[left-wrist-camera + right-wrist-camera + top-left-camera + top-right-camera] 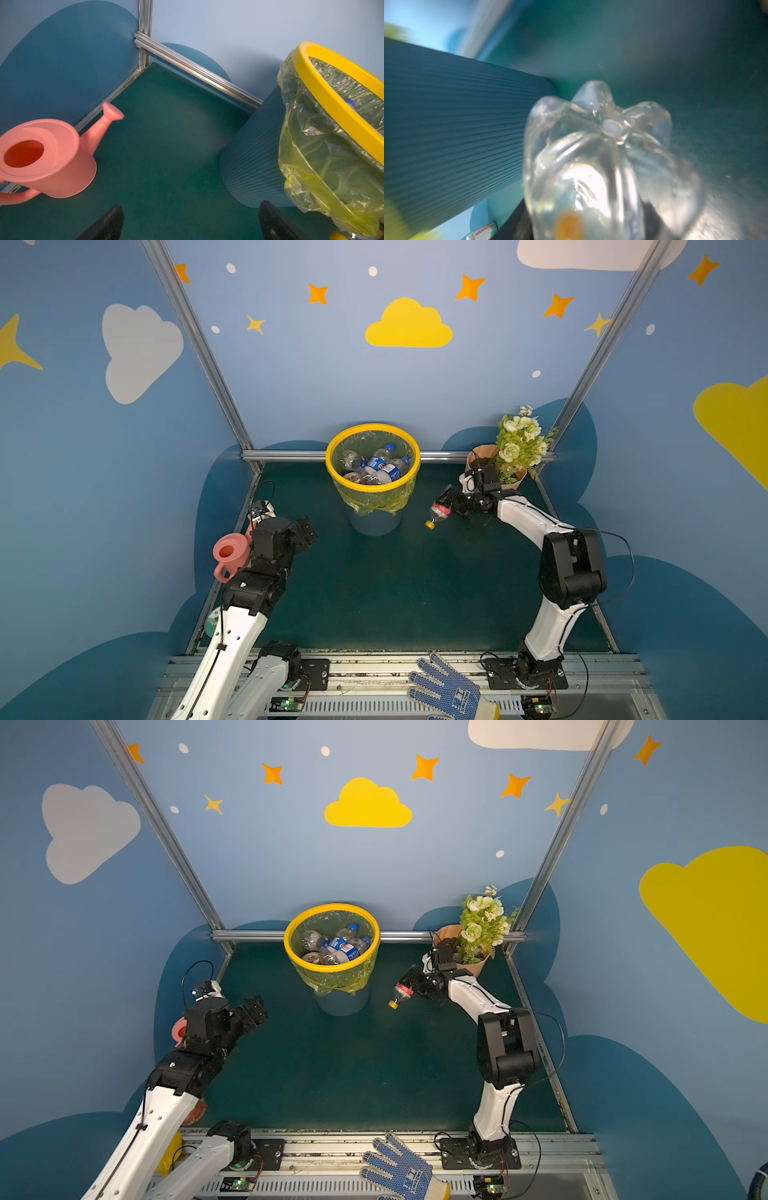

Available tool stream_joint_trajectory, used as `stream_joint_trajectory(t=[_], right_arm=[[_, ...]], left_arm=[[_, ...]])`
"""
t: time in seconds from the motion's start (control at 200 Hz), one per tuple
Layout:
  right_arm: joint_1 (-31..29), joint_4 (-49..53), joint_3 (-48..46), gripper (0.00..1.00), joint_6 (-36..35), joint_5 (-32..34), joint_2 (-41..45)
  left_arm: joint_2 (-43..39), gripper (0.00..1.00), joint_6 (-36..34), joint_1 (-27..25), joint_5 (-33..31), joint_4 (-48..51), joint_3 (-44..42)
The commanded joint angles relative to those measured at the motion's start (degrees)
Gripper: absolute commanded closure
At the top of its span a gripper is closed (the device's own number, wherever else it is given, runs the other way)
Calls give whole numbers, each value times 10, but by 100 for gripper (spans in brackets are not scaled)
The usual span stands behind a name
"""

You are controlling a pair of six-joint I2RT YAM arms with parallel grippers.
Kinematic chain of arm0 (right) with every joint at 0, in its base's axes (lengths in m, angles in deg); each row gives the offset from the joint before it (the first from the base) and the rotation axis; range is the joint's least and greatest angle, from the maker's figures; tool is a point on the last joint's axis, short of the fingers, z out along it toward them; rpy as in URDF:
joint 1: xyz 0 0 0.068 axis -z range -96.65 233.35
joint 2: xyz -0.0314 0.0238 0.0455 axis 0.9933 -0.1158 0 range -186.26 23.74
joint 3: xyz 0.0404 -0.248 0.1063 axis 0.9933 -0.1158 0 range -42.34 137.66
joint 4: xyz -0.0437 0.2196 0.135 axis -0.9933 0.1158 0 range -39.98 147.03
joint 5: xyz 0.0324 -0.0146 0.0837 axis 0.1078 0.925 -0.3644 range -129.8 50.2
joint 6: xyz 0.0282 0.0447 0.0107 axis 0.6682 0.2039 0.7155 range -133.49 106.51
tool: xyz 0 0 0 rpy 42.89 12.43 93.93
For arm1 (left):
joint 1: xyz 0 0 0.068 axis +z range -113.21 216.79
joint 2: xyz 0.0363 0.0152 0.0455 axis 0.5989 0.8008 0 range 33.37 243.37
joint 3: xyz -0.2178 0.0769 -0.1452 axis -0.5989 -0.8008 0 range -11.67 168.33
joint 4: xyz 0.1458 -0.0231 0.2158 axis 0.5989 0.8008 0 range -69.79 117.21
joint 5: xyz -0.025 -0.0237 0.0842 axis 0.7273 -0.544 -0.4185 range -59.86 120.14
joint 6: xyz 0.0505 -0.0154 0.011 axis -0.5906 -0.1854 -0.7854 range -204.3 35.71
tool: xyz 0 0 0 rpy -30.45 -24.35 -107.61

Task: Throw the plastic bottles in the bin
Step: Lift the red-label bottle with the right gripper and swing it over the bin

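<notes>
One yellow-capped bottle (437, 514) in the right tool (449, 501), cap downward.

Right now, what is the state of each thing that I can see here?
bin: upright, lined, partly filled.
bottles: lying inside the bin.
yellow-capped bottle: gripped, outside the bin, cap end pointing down.
right gripper: shut on the yellow-capped bottle.
left gripper: open, empty.
watering can: upright, untouched.
</notes>
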Motion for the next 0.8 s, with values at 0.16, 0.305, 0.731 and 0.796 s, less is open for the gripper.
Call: stream_joint_trajectory(t=[0.16, 0.305, 0.731, 0.796], right_arm=[[17, -14, -4, 46, -48, 37, 167], [23, -59, -18, 46, -51, 90, 265], [22, -156, 8, 44, -14, 101, 376], [5, -180, 20, 44, 5, 81, 353]], left_arm=[[6, 0, 11, 6, 12, -22, -12], [5, 0, 12, 9, 13, -24, -17], [6, 0, 22, 11, 22, -37, -30], [5, 0, 24, 11, 23, -36, -30]])
